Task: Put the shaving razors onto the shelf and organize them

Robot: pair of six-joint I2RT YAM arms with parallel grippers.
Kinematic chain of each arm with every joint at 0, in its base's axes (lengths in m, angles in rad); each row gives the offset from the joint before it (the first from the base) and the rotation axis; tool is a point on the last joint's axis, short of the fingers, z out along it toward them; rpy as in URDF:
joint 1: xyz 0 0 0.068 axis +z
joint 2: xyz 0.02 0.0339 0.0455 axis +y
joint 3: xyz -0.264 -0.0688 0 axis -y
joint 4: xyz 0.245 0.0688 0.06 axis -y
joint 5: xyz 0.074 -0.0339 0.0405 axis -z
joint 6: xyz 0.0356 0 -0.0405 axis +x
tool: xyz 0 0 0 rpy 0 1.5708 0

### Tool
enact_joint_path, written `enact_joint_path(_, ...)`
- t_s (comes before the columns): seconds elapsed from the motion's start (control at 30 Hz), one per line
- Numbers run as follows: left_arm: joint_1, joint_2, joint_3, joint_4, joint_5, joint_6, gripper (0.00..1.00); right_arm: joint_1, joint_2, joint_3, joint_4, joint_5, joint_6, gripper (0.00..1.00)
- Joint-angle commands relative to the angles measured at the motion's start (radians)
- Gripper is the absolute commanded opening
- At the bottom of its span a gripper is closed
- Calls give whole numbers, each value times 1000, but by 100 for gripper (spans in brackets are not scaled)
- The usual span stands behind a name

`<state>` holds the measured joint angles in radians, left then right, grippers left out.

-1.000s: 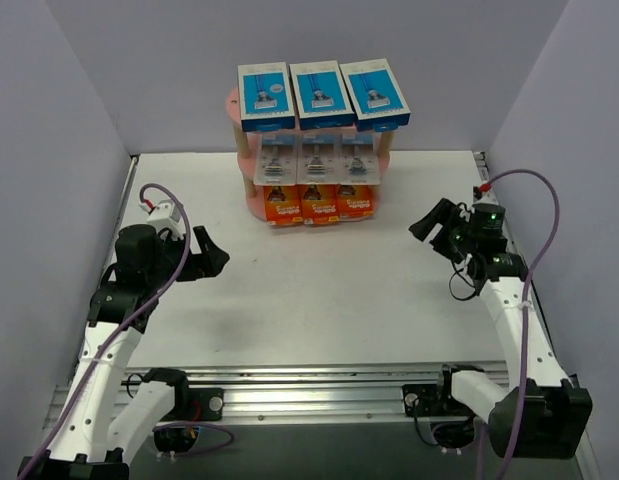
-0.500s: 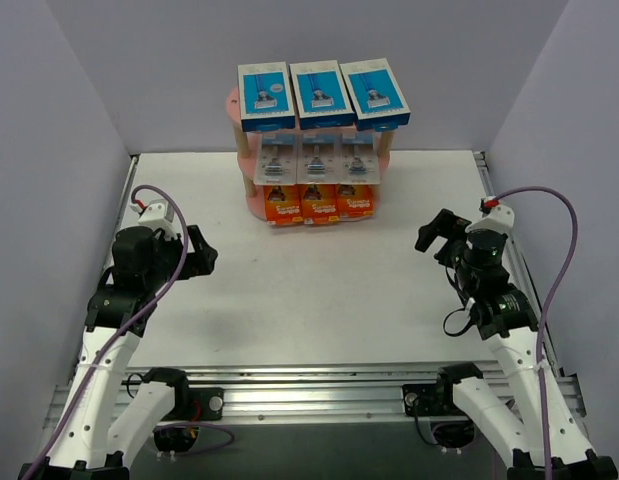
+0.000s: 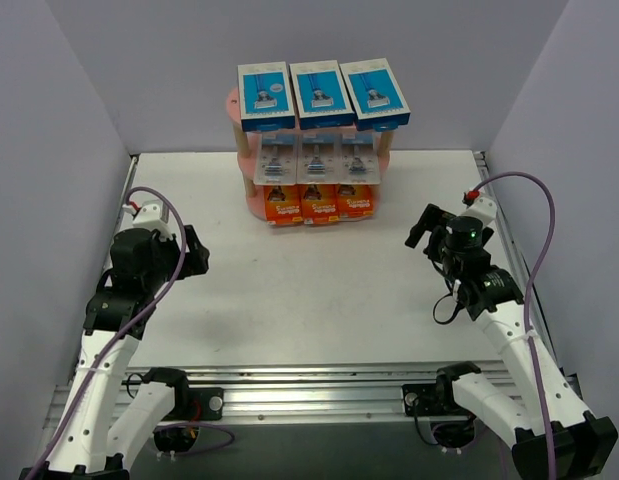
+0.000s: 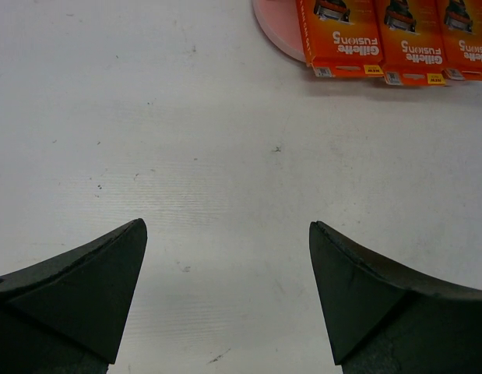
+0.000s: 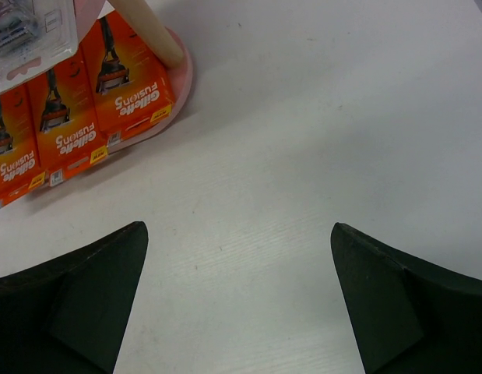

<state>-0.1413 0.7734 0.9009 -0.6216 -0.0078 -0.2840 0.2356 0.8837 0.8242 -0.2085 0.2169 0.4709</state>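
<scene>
Shelf boards are finished pink, posts pale wood. Upper boxes are printed blue and white, middle blister packs are clear grey, lower cards are printed orange with white lettering. Desk is coloured white, faintly speckled. Left gripper and right gripper are moulded black. Cables are sheathed purple.

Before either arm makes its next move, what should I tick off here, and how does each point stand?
1. Three blue boxes side by side on the top tier of the shelf: ok.
2. Three clear blister packs on the middle tier: ok.
3. Three orange cards on the bottom tier: ok.
4. Left gripper open, nothing between its fingers: ok.
5. Right gripper open, holding nothing: ok.
6. No pack lying loose on the table: ok.
</scene>
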Motion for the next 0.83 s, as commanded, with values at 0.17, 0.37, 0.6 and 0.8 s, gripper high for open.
enact_joint_path(0.17,5,32,35,-9,3,2,94,4,8,3,4,-54,21,100)
enact_joint_path(0.37,6,18,29,-7,5,-3,94,7,-52,-26,23,-25,43,100)
enact_joint_path(0.6,6,23,30,-3,3,-1,94,16,-31,-33,23,-17,51,100)
enact_joint_path(0.8,6,27,32,-7,3,0,94,16,-9,-23,11,-22,51,100)
